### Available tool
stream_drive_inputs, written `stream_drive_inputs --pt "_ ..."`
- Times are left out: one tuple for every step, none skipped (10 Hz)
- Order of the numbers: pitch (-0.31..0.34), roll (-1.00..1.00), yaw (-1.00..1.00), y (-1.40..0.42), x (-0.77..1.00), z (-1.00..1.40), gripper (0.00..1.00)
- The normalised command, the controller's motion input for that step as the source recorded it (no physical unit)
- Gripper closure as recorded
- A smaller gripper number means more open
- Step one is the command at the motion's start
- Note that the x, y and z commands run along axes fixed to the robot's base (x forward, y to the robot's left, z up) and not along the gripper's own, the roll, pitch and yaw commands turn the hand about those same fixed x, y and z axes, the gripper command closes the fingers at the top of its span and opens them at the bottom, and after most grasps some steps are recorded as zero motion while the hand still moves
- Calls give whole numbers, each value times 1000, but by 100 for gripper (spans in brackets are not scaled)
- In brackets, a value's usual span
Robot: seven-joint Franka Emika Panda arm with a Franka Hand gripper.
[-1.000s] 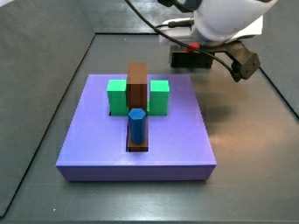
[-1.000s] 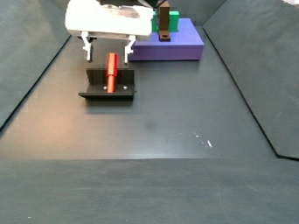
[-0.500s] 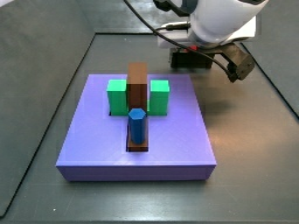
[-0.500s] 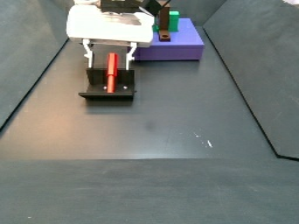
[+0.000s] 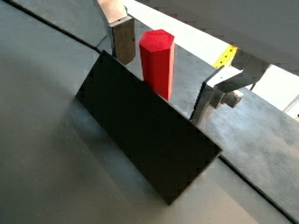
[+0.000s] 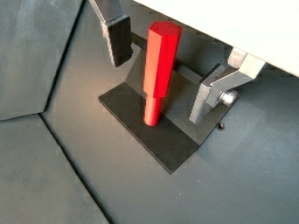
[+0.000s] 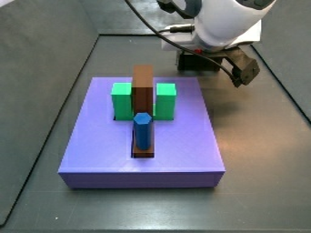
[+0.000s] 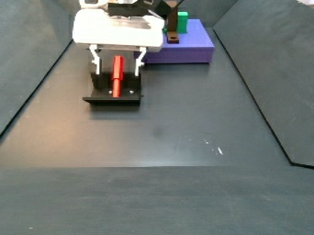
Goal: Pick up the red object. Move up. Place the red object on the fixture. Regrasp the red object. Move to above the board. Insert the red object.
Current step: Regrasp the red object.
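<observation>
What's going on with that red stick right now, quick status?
Gripper open, fingers straddling but not touching. Bright red hexagonal peg standing on the dark boxy fixture. Nothing in the way.

Bright red object [image 6: 159, 72] on the black fixture [image 8: 112, 95]. White gripper [image 8: 117, 61], silver fingers [image 6: 219, 90] with dark pads. Beside the fixture, lavender-blue board [image 7: 142, 141] with green blocks [image 7: 122, 98], brown bar [image 7: 142, 96], blue peg [image 7: 142, 129]; dark grey surface [image 8: 172, 128].

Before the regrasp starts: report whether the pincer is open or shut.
Open. In both wrist views the pincer straddles the red peg on the fixture, with clear gaps between its fingers and the peg.
</observation>
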Motion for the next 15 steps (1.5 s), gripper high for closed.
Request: stream_drive_inputs --pt "71 0 -246 -46 0 -149 0" --pt "83 23 -226 -94 0 -117 0" --pt "131 117 -174 -120 0 -89 0" --pt "0 106 -86 -86 0 0 0" --pt "0 9 0 -6 0 0 0" --pt "0 89 0 -17 -6 0 0" --pt "-6 57 0 -9 -23 0 0" --pt "0 86 -3 -71 0 0 0" --pt "0 200 -34 -197 -3 0 0" --pt "0 243 -49 -223 0 0 0" --pt "0 243 -51 -237 -14 -3 0" --pt "0 171 -46 -191 -26 -6 0" --pt "0 57 -3 -69 -26 0 0" --pt "-14 83 0 -40 -34 0 0" --pt "-89 149 0 -37 -66 0 0"
